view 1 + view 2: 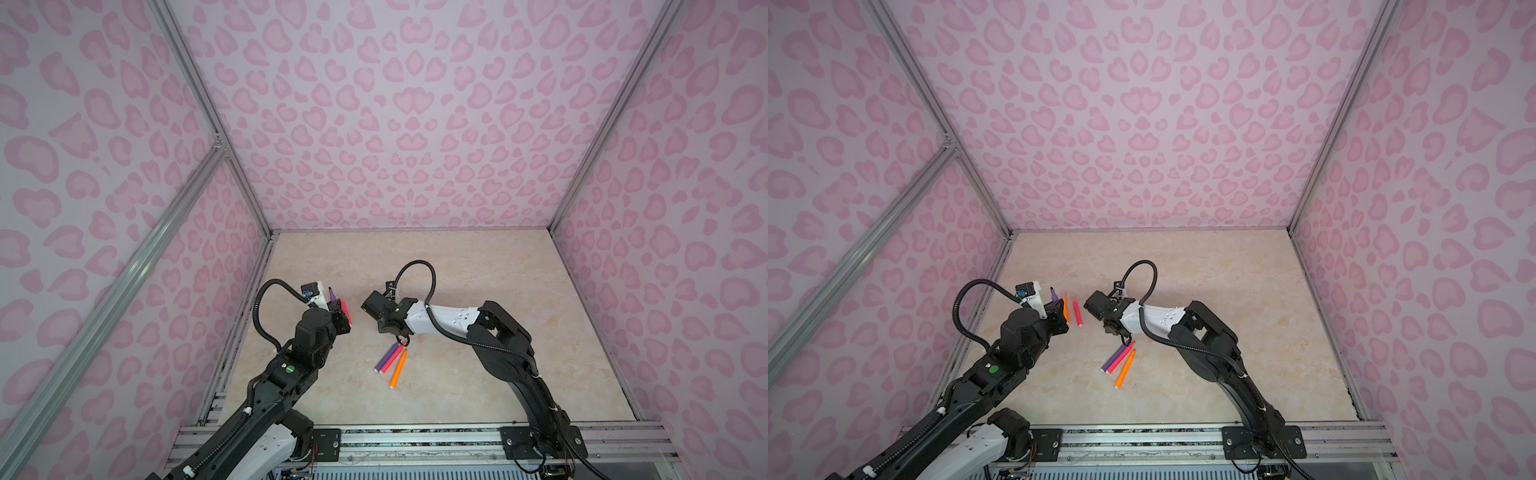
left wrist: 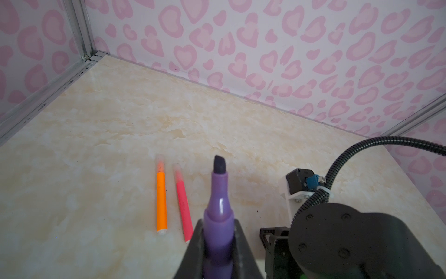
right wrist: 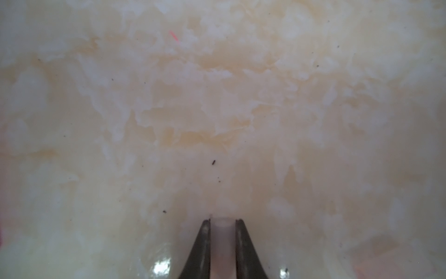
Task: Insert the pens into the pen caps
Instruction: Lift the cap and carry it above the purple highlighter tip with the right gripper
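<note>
My left claw (image 2: 218, 223) grips purple pen (image 2: 219, 193), right claw (image 3: 223, 220) pinches clear cap (image 3: 223, 246). I fear cap squirting out if misaligned.

The pen (image 2: 218, 210) is purple, the cap (image 3: 223, 234) seemingly colourless.

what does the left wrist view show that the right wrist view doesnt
Only the left wrist view: the purple pen, tip bare, clamped in the left gripper; an orange pen and a pink pen, both capped, lying side by side on the table; the right arm; the patterned walls.
Only the right wrist view: a clear pen cap pinched in the right gripper.
Both: the beige marbled table.
</note>
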Robot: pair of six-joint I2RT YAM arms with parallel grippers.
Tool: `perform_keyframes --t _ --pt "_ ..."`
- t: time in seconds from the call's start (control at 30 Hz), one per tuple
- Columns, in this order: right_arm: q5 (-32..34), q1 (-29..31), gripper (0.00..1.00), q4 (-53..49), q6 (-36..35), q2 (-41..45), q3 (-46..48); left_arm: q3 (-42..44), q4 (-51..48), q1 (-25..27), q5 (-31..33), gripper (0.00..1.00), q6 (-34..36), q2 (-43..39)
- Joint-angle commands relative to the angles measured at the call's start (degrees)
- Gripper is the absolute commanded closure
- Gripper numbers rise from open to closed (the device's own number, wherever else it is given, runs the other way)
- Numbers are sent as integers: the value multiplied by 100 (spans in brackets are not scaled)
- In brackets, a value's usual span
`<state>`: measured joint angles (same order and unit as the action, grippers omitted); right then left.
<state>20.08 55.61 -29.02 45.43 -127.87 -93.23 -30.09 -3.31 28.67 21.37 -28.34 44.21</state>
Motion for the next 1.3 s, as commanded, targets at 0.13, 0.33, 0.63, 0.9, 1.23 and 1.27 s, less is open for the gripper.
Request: perform_keyframes --t 0.13,0.33,0.63,0.9,1.23,1.27 --pt "58 -8 91 -158 18 -13 73 -73 78 -10 -52 96 -14 -20" --pt "99 -30 96 75 50 583 440 -3 321 -10 -417 96 74 -41" --pt "678 -54 98 764 111 3068 1965 249 1809 61 -3136 96 522 -43" --pt "680 -39 100 1995 -28 5163 3239 -248 1870 1243 -3791 96 1346 698" --pt "339 104 100 3058 -132 6092 3742 -403 1817 1569 -3755 96 1527 1089" --pt "305 157 100 3215 -185 6090 3761 -401 1816 1576 -3736 97 1539 1087"
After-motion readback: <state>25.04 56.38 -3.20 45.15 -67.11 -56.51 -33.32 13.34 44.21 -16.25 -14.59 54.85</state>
